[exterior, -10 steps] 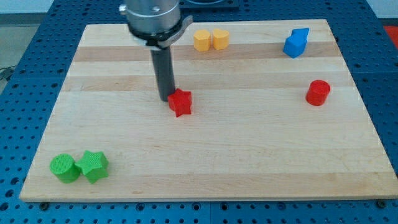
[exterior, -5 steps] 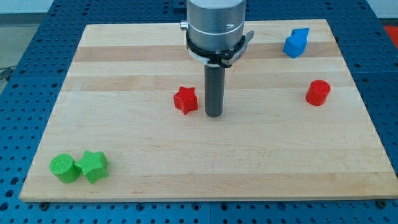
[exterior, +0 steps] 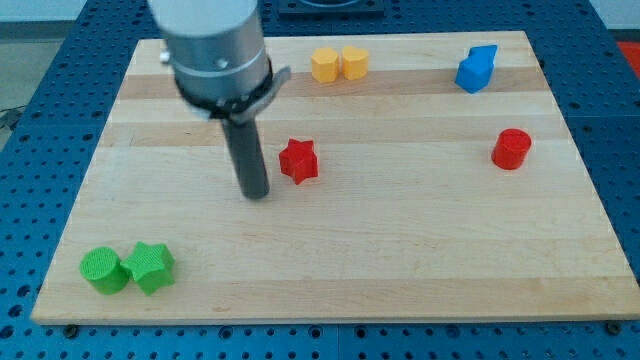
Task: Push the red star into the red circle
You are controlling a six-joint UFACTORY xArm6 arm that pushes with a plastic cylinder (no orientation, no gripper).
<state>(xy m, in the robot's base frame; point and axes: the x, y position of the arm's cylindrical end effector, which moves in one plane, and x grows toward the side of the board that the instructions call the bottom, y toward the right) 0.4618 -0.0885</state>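
Flat-lying red star, my tip near its lower left

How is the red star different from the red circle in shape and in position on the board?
The red star has pointed arms, while the red circle is a round, upright cylinder. The star lies near the board's middle; the circle sits far toward the view's right edge. My tip is close to the star, just to its left and slightly lower, not touching it, but far from the circle. Both are red, similar in size, and stand alone.

a lab: wooden board on blue perforated bench
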